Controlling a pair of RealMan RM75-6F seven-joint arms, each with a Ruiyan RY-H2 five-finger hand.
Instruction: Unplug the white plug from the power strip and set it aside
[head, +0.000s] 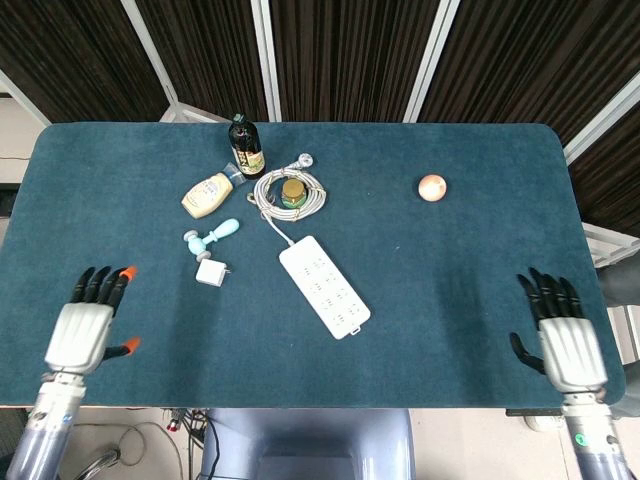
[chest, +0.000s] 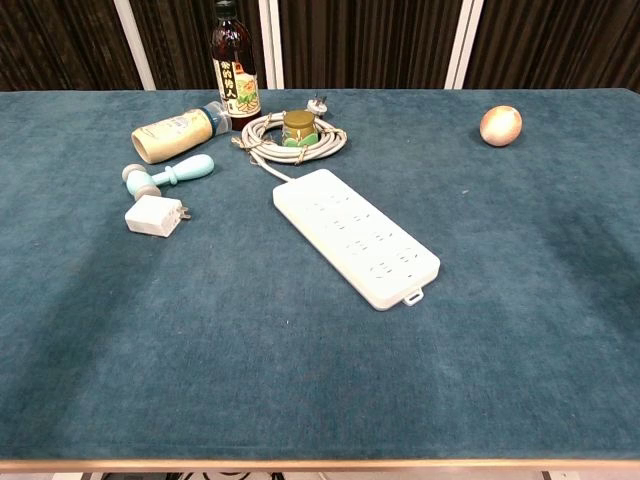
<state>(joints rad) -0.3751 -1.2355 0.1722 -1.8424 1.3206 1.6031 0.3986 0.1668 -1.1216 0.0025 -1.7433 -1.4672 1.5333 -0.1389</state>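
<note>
The white plug (head: 211, 272) (chest: 154, 215) lies loose on the blue tabletop, left of the white power strip (head: 324, 286) (chest: 356, 236) and apart from it. No plug sits in the strip's sockets. My left hand (head: 85, 328) hovers at the near left edge of the table, fingers spread, holding nothing. Over at the near right edge is my right hand (head: 563, 334), likewise spread and empty. Both hands are outside the chest view.
The strip's coiled white cord (head: 288, 192) (chest: 292, 135) rings a small jar (chest: 298, 126). Nearby are a dark bottle (head: 246, 146) (chest: 234, 62), a lying cream bottle (head: 208, 194) (chest: 176, 131), a teal tool (head: 213, 235) (chest: 168, 174) and a peach ball (head: 432, 187) (chest: 500, 125).
</note>
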